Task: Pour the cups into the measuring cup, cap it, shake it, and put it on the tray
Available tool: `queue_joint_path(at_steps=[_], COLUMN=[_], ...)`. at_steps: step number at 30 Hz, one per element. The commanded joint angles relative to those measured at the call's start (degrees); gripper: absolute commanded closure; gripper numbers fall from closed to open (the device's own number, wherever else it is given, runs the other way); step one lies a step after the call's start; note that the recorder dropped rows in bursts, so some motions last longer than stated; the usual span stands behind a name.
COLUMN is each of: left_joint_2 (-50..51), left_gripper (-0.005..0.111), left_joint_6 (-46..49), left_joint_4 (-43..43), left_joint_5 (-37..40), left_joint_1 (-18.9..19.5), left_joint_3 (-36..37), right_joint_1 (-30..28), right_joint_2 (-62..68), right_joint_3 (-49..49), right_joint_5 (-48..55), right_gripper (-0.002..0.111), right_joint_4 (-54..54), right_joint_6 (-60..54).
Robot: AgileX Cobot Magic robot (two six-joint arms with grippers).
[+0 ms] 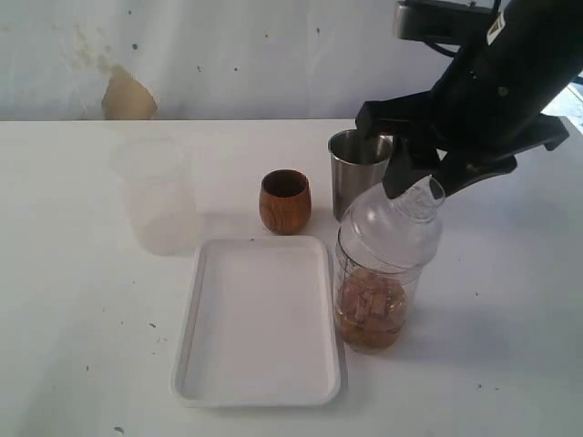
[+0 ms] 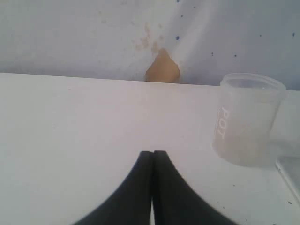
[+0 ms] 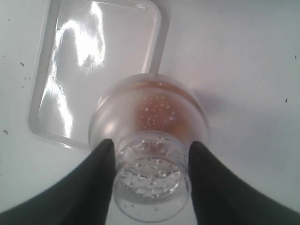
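The left gripper (image 2: 152,161) is hanging low over the table (image 1: 73,319), well apart from the tray (image 1: 260,319), its jaws pressed together and holding nothing. A frosted plastic cup (image 1: 155,196) is standing upright off the tray's far left corner. The wooden cup (image 1: 285,201) is sitting just behind the tray's far edge, and the steel tumbler (image 1: 355,173) is standing behind its far right corner. The measuring cup (image 1: 372,300) is standing upright on the table just beside the tray's right edge, holding brownish pieces and wearing a dome lid (image 1: 392,228). The right gripper (image 1: 421,187) is reaching down over it, jaws partly apart and clamping the lid's narrow neck from both sides.
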Motion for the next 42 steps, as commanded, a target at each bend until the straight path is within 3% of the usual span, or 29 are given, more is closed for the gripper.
queue_joint_path(at_steps=[1, 42], left_joint_2=[-0.25, -0.25], left_gripper=[0.107, 0.107], left_joint_6=[0.02, 0.02], left_joint_4=[0.11, 0.11], left_joint_5=[0.12, 0.12], left_joint_1=[-0.05, -0.05], left_joint_3=[0.31, 0.31], right_joint_1=[0.04, 0.04], right_joint_2=[-0.1, 0.85], right_joint_3=[0.25, 1.57], right_joint_5=[-1.91, -4.95], right_gripper=[0.108, 0.108], right_joint_4=[-0.02, 0.33], right_joint_6=[0.19, 0.19])
